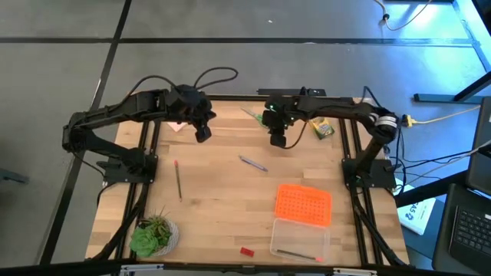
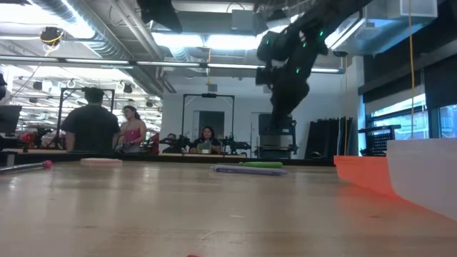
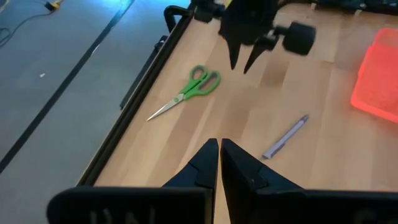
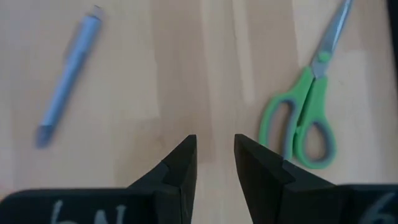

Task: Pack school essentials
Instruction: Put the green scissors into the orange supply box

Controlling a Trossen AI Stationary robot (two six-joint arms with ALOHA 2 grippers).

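The green-handled scissors (image 1: 252, 115) lie flat on the wooden table near its far edge, and the purple pen (image 1: 253, 163) lies mid-table. My right gripper (image 1: 278, 141) hovers above the table between them, pointing steeply down, open by a narrow gap with nothing in it; its wrist view shows the scissors (image 4: 305, 118) and the pen (image 4: 68, 78) to either side. My left gripper (image 1: 202, 132) hangs shut and empty over the far left, beside the pink note pad (image 1: 176, 125). The crayon box (image 1: 322, 128), a dark pencil (image 1: 178, 180) and the red eraser (image 1: 246, 251) lie apart on the table.
A clear plastic box (image 1: 299, 239) with a thin dark pencil inside stands near the front right, its orange perforated lid (image 1: 303, 204) lying just behind it. A green potted plant (image 1: 153, 234) stands at the front left. People sit in the room beyond the table.
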